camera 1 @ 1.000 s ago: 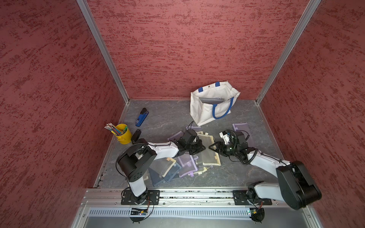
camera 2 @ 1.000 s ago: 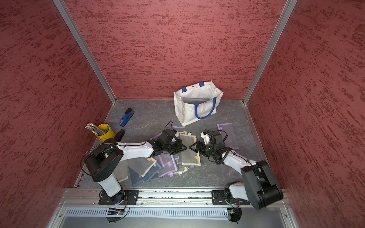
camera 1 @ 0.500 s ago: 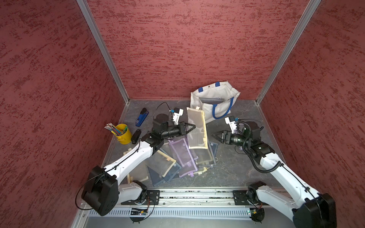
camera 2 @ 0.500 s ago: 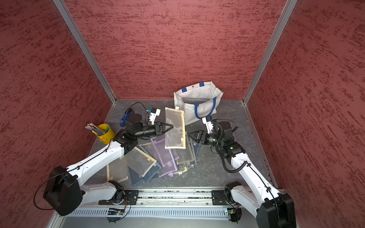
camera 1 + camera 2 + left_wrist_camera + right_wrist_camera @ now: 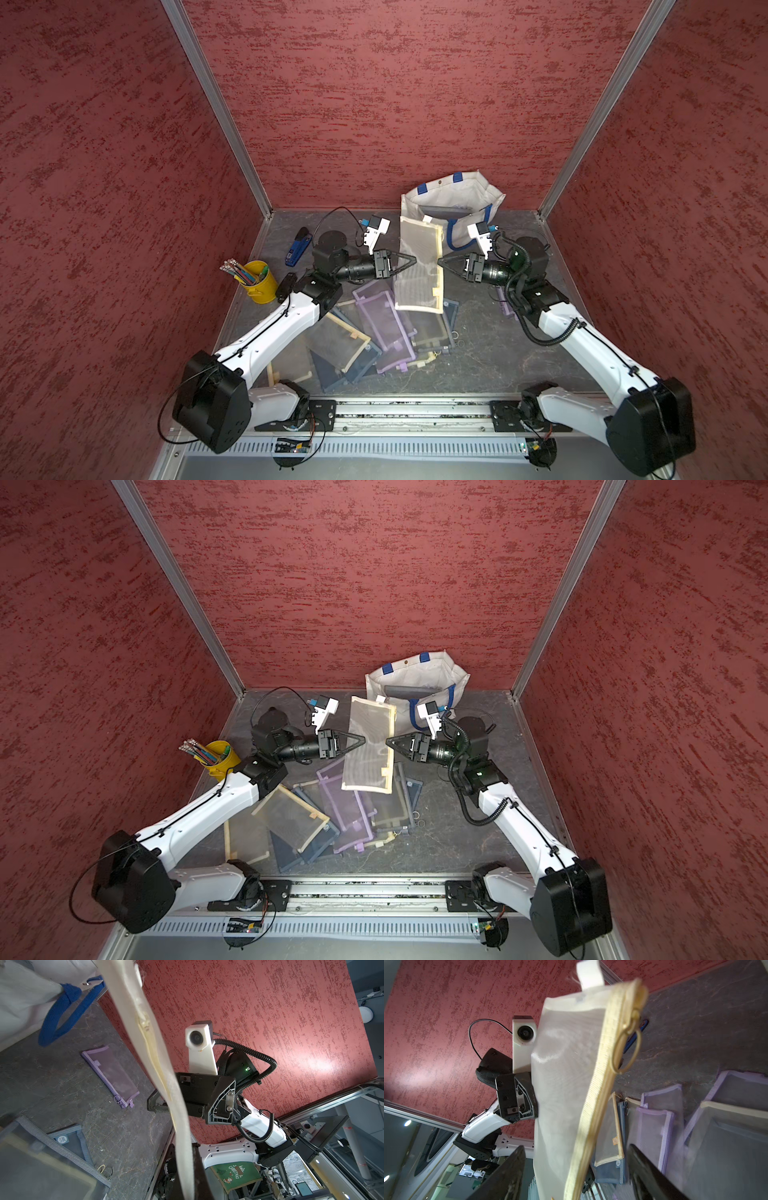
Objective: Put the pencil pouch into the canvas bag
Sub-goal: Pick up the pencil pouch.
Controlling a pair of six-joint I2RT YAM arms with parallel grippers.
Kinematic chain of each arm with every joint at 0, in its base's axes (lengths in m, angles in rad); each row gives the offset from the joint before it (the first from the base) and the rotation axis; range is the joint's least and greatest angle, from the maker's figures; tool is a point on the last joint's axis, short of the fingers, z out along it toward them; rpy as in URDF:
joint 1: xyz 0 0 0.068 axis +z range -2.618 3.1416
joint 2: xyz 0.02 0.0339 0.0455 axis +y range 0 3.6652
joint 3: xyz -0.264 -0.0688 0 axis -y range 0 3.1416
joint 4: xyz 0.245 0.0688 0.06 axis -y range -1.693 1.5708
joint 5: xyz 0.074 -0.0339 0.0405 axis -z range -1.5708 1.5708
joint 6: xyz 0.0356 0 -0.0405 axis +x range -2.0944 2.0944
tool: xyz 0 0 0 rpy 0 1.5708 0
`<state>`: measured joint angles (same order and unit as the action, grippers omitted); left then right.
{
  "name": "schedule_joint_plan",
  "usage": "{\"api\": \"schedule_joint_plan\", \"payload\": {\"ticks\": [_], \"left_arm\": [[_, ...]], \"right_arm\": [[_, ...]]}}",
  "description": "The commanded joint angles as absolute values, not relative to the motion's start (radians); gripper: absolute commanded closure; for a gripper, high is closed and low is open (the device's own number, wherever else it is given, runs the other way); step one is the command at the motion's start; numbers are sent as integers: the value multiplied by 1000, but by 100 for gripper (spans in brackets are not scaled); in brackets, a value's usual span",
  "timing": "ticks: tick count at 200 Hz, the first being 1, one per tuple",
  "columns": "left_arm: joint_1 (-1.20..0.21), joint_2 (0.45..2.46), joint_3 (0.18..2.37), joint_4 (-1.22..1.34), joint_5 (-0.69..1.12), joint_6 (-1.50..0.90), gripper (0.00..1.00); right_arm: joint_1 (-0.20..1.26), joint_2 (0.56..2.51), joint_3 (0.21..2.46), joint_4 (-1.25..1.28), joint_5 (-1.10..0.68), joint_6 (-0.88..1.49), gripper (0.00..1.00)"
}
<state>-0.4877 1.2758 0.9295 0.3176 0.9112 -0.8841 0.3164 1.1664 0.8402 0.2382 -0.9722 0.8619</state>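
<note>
Both top views show the left gripper [image 5: 411, 261] clamped shut on the left edge of a cream mesh pencil pouch [image 5: 417, 266], holding it in the air above a heap of other mesh pouches [image 5: 386, 328] on the grey table [image 5: 490, 357]. The right gripper [image 5: 441, 262] faces it at the zipper edge, jaws apart. The right wrist view shows that edge between its fingers [image 5: 508, 1176], touching neither. The off-white canvas bag [image 5: 482, 195] stands open just behind the pouch.

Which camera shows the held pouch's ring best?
The right wrist view: the ring hangs big and close on the pouch. Both top views show the pouch too small; the left wrist view sees it edge-on, no ring.
</note>
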Motion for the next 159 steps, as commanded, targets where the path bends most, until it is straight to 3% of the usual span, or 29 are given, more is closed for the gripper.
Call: {"api": "schedule_joint_plan", "payload": {"ticks": [1, 20, 42, 66, 99, 116, 125, 149, 159], "left_arm": [[-495, 1304, 948, 414, 938, -914, 100], [-495, 1329, 954, 448, 954, -929, 100], [-492, 1350, 966, 453, 961, -930, 100], [-478, 1355, 965, 444, 950, -929, 100], [-458, 1340, 950, 406, 913, -908, 100], [-456, 1329, 951, 359, 889, -880, 78], [-453, 1319, 954, 324, 871, -861, 61], [-446, 1277, 961, 166, 742, -789, 14], [-445, 1253, 968, 78, 668, -750, 0]], "right_arm": [[336, 1184, 848, 398, -1004, 943, 23], [351, 1205, 865, 401, -1003, 939, 23], [360, 1216, 875, 416, -997, 944, 30], [362, 1216, 898, 367, -973, 908, 59], [362, 1240, 965, 277, -954, 845, 84], [361, 1264, 1019, 201, -936, 796, 95], [360, 1279, 1062, 129, -909, 752, 100], [337, 1337, 1197, -8, -813, 687, 100], [326, 1369, 1266, -77, -740, 668, 100]]}}
